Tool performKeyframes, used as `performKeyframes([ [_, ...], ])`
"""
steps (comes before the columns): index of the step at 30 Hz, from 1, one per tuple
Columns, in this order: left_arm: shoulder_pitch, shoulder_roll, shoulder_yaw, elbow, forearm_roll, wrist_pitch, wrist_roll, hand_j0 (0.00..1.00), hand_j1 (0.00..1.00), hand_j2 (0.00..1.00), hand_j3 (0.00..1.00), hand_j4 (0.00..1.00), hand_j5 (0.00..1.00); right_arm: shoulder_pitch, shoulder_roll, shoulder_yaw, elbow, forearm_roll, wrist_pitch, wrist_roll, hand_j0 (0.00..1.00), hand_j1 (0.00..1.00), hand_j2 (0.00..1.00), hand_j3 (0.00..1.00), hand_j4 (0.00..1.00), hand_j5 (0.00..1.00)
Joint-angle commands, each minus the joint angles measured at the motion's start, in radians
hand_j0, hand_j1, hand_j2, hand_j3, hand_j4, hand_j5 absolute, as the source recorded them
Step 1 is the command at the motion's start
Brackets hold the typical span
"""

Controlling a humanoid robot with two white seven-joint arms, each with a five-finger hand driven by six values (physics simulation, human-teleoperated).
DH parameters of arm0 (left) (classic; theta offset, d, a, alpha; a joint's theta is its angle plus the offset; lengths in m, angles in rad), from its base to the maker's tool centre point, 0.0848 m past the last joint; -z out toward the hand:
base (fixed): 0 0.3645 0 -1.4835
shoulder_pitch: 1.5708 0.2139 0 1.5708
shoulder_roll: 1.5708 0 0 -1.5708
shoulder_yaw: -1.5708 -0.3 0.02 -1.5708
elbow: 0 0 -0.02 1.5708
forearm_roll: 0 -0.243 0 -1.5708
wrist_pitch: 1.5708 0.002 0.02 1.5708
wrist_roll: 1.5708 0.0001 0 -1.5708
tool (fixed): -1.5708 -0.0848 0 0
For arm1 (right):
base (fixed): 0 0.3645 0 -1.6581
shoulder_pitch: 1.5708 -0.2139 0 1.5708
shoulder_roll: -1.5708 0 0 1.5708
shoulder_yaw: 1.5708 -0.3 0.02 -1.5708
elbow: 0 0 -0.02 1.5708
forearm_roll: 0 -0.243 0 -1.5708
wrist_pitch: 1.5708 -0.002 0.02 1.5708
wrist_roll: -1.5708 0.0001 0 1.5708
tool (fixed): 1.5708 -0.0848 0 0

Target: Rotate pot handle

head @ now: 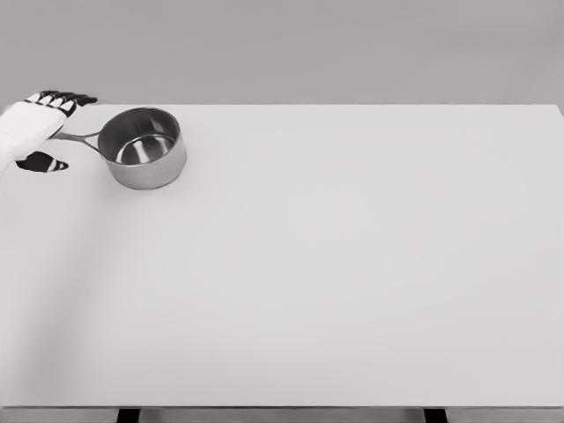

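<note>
Pot handle: you have one pot near the surface's far-left corner; left robot hand open around the handle's end.

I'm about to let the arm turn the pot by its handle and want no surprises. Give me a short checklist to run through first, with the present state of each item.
1. Pot upright on the table: ok.
2. Handle pointing left toward the left hand: ok.
3. Hand placed at the handle's end, fingers above and thumb below: ok.
4. Fingers actually closed on the handle: not ok, the hand is still open.
5. Pot well clear of the table's far edge: not ok, it sits near the far left corner.
6. Right hand out of the way: ok, it is not in view.
</note>
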Motion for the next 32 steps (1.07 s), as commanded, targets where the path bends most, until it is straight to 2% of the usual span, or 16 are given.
performKeyframes([
  [1,0.008,0.017,0.073,-0.115,0.041,0.0,0.001,1.0,1.0,1.0,1.0,1.0,1.0,0.0,0.0,0.0,0.0,0.0,0.0,0.0,1.0,1.0,1.0,1.0,1.0,1.0],
  [4,0.101,0.032,0.147,-0.243,0.095,0.0,0.001,1.0,1.0,1.0,1.0,1.0,1.0,0.0,0.0,0.0,0.0,0.0,0.0,0.0,1.0,1.0,1.0,1.0,1.0,1.0],
  [5,0.155,0.046,0.183,-0.322,0.144,-0.002,0.001,1.0,1.0,1.0,1.0,1.0,1.0,0.0,0.0,0.0,0.0,0.0,0.0,0.0,1.0,1.0,1.0,1.0,1.0,1.0],
  [6,0.179,0.046,0.208,-0.364,0.159,-0.005,0.001,1.0,1.0,1.0,1.0,1.0,1.0,0.0,0.0,0.0,0.0,0.0,0.0,0.0,1.0,1.0,1.0,1.0,1.0,1.0],
  [7,0.218,0.043,0.251,-0.427,0.187,-0.054,0.001,1.0,1.0,1.0,1.0,1.0,1.0,0.0,0.0,0.0,0.0,0.0,0.0,0.0,1.0,1.0,1.0,1.0,1.0,1.0],
  [8,0.233,0.041,0.271,-0.451,0.214,-0.122,0.001,1.0,1.0,1.0,1.0,1.0,1.0,0.0,0.0,0.0,0.0,0.0,0.0,0.0,1.0,1.0,1.0,1.0,1.0,1.0],
  [10,0.258,0.035,0.285,-0.467,0.296,-0.16,0.001,1.0,1.0,1.0,1.0,1.0,1.0,0.0,0.0,0.0,0.0,0.0,-0.001,0.0,1.0,1.0,1.0,1.0,1.0,1.0],
  [12,0.31,0.035,0.289,-0.47,0.368,-0.16,0.0,1.0,1.0,1.0,1.0,1.0,1.0,0.0,0.0,0.0,0.0,0.0,0.0,0.0,1.0,1.0,1.0,1.0,1.0,1.0],
  [18,0.548,0.037,0.289,-0.479,0.363,-0.16,-0.022,1.0,1.0,1.0,1.0,1.0,1.0,0.0,0.0,0.0,0.0,0.0,0.0,0.0,1.0,1.0,1.0,1.0,1.0,1.0],
  [21,0.554,0.037,0.291,-0.507,0.371,-0.16,-0.022,1.0,1.0,1.0,1.0,1.0,1.0,0.0,0.0,0.0,0.0,0.0,0.0,0.0,1.0,1.0,1.0,1.0,1.0,1.0],
  [32,0.551,0.029,0.282,-0.507,0.368,-0.16,-0.022,1.0,1.0,1.0,1.0,1.0,1.0,0.0,0.0,0.0,0.0,0.0,0.0,0.0,1.0,1.0,1.0,1.0,1.0,1.0],
])
